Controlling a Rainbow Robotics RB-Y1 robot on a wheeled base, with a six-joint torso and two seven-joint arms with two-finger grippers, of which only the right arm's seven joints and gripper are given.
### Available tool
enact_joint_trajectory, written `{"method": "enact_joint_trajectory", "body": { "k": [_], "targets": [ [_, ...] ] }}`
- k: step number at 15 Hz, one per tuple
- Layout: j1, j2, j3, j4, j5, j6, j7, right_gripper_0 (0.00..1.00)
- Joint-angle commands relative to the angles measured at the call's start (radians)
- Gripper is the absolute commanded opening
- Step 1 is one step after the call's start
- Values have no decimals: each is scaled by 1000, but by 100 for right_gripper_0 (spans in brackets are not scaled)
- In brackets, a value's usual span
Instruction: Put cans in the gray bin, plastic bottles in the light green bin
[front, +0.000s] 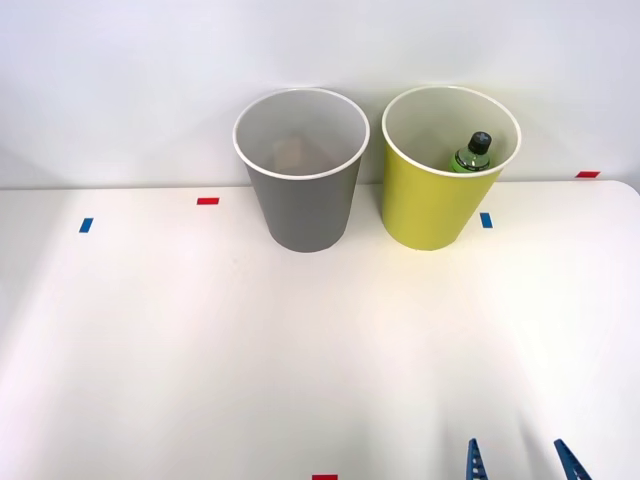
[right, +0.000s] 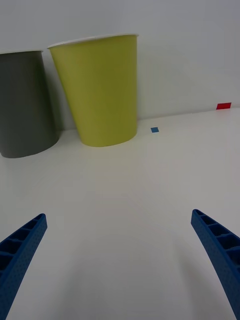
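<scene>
1. Gray bin (front: 305, 205) stands at the back of the table (front: 200, 340); something pale lies inside, can't tell what.
2. Green bin (front: 432, 205) just beside it, apart. Green bottle (front: 472, 153) inside, cap up, leaning on the wall.
3. Bottle likely light, smooth, squashy; best held mid-body.
4. Right gripper (front: 521, 462) low at the near edge, jaws wide apart, empty.

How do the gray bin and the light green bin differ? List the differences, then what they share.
Colour: the gray bin has a gray wall, the light green bin a yellow-green one.
Contents: the light green bin holds a green bottle with a black cap; the gray bin shows no bottle inside.
Place: the gray bin stands to the robot's left of the light green bin, apart from it.
Shared: both are upright, tapered, white-rimmed, pale inside and about equal in size.
</scene>
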Motion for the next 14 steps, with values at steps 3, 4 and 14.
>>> {"method": "enact_joint_trajectory", "body": {
  "k": [3, 4, 14],
  "targets": [
    [18, 2, 16, 0, 0, -18, 31, 100],
    [18, 2, 19, 0, 1, -13, 36, 100],
    [18, 2, 23, 0, 10, -7, 40, 100]
  ]
}}
